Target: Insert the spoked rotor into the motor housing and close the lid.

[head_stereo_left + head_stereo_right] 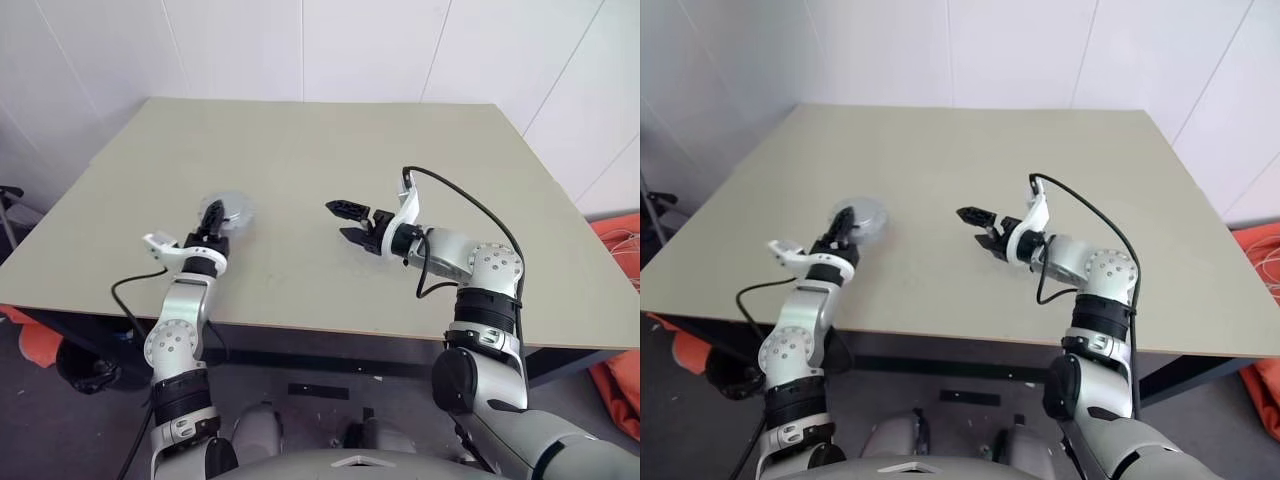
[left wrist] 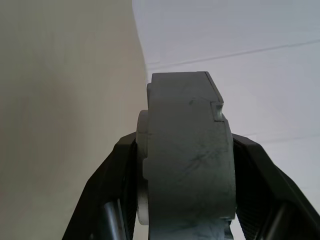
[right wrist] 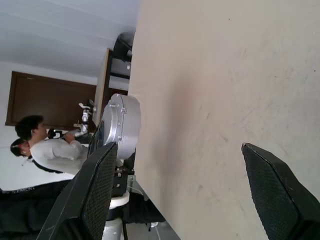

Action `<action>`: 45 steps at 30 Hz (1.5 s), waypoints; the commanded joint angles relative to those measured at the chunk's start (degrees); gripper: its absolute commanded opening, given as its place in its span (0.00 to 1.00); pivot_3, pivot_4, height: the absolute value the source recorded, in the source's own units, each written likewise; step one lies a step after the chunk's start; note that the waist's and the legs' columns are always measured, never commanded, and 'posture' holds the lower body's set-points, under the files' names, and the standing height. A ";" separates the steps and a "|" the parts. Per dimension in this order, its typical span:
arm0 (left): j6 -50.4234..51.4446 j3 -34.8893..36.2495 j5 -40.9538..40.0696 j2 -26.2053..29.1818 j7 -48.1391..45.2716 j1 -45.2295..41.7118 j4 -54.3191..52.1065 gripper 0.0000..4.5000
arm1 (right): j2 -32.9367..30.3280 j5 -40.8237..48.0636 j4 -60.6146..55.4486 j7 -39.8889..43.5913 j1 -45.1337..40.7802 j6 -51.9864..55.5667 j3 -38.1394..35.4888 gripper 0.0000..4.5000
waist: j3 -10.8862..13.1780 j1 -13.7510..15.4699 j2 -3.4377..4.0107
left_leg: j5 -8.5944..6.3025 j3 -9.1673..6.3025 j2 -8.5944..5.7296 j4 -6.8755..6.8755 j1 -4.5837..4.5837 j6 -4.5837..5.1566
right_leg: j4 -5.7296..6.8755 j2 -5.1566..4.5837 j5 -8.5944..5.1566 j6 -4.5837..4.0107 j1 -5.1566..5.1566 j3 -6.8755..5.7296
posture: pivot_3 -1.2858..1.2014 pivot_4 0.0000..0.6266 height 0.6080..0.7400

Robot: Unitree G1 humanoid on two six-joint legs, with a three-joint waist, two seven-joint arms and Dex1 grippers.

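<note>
Grey metal motor housing [image 2: 187, 165], squeezed by the left gripper [image 1: 212, 218] over the table [image 1: 300, 150].
It looks hard, heavy and smooth; best pinched across its flat sides. The right gripper [image 1: 350, 222] is spread wide, empty.

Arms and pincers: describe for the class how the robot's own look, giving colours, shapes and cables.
Both arms are built of silver and black rounded segments. Each ends in a white wrist bracket and a black two-fingered pincer: left pincer, right pincer. A black cable loops along each arm.
</note>
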 commanded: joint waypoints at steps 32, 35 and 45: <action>-11.21 4.14 4.04 -1.72 8.42 2.75 0.72 0.63 | -1.90 -1.55 0.18 3.73 -1.35 0.79 1.16 1.00 | -0.06 0.00 -0.56 | 0.00 -0.04 0.07 0.62 -0.04 0.01 | 0.11 -0.04 0.25 0.31 0.17 0.01 | 0.52 0.00 1.00; -10.71 3.84 3.73 -1.86 8.63 3.19 0.07 0.81 | -1.82 -1.66 0.26 3.80 -1.42 0.76 1.28 1.00 | -0.06 0.00 -0.56 | -0.01 -0.04 0.07 0.62 -0.04 0.01 | 0.11 -0.04 0.25 0.31 0.18 0.01 | 0.52 0.00 1.00; -6.58 0.37 1.40 -3.31 14.46 10.99 -10.23 0.99 | -1.62 -2.00 0.45 4.05 -1.30 0.60 1.45 1.00 | -0.08 -0.21 -0.57 | -0.01 -0.03 0.07 0.62 0.07 0.01 | 0.12 -0.04 0.25 0.30 0.25 0.04 | 0.52 0.00 1.00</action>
